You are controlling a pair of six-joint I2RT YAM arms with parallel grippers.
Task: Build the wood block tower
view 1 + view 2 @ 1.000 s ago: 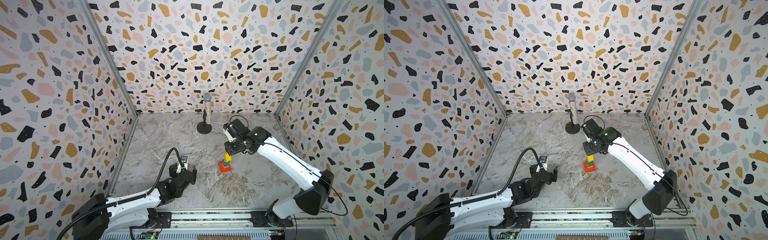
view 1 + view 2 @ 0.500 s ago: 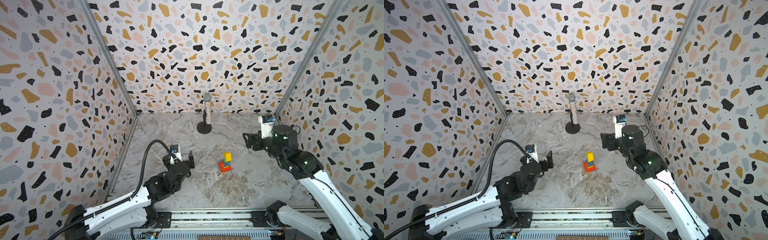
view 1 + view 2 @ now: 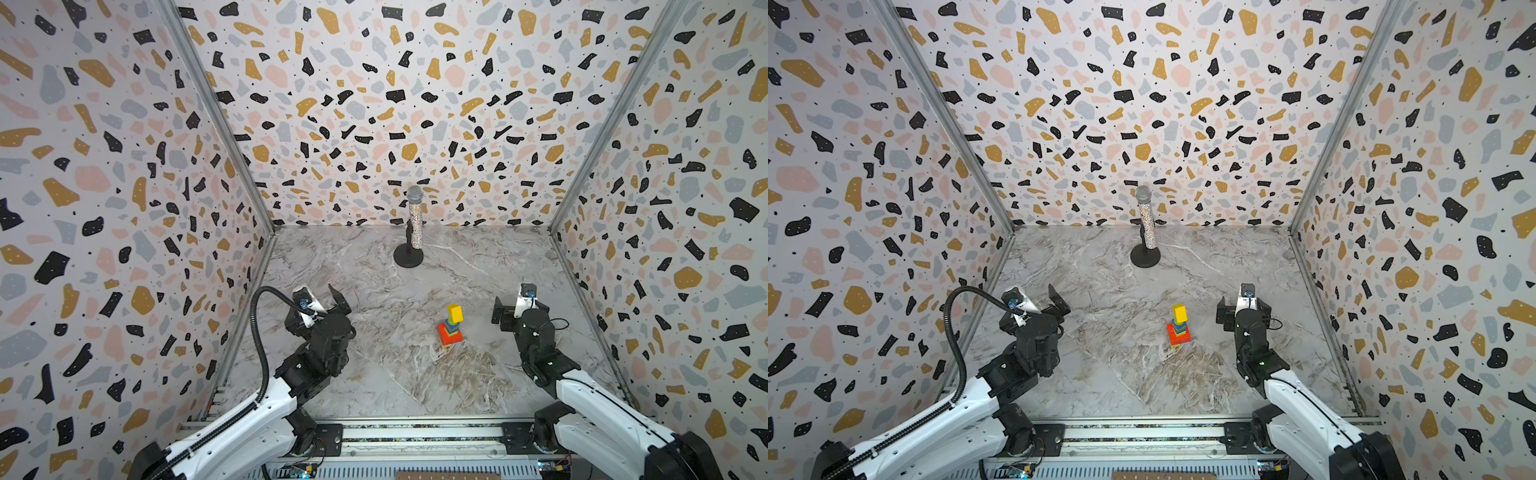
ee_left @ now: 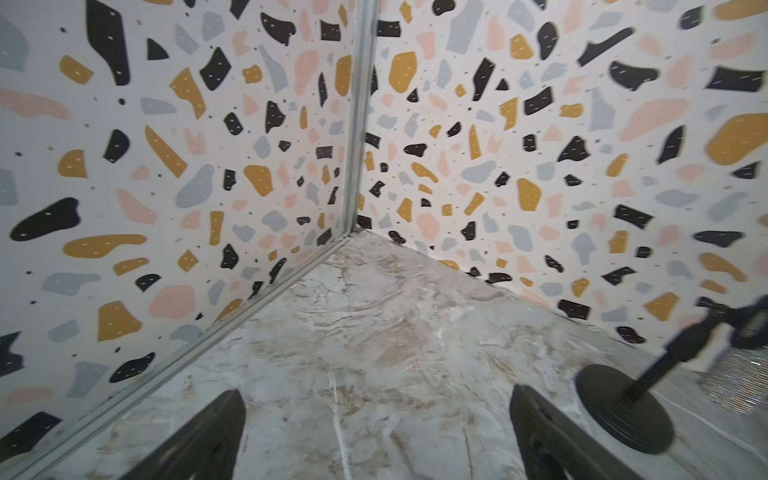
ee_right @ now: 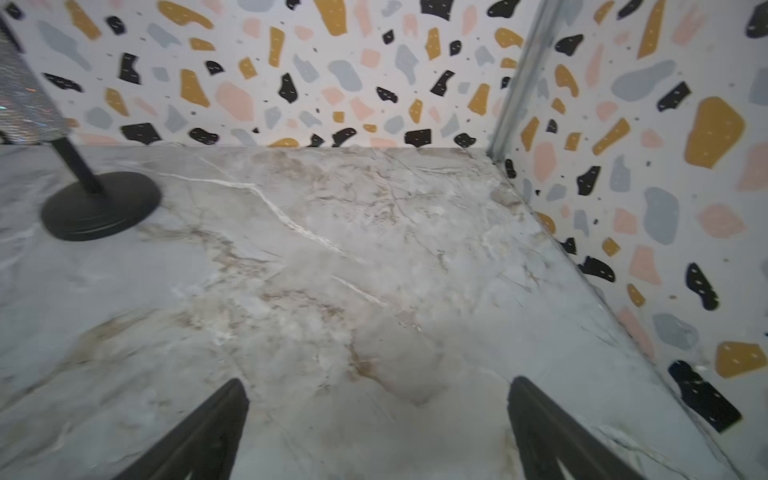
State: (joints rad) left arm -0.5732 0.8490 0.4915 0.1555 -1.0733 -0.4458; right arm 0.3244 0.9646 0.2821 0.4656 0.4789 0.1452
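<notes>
One yellow-topped tower stands on the table.

Tabletop smooth, marble-look; microphone glittery; tower painted wood.

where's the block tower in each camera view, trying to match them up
Top view: tower right of centre, in the lower half.
Top view: tower just right of centre, in the lower half.
Left wrist: not in it.
Right wrist: not in it.
Shared landmark: black stand base, in all four.
</notes>
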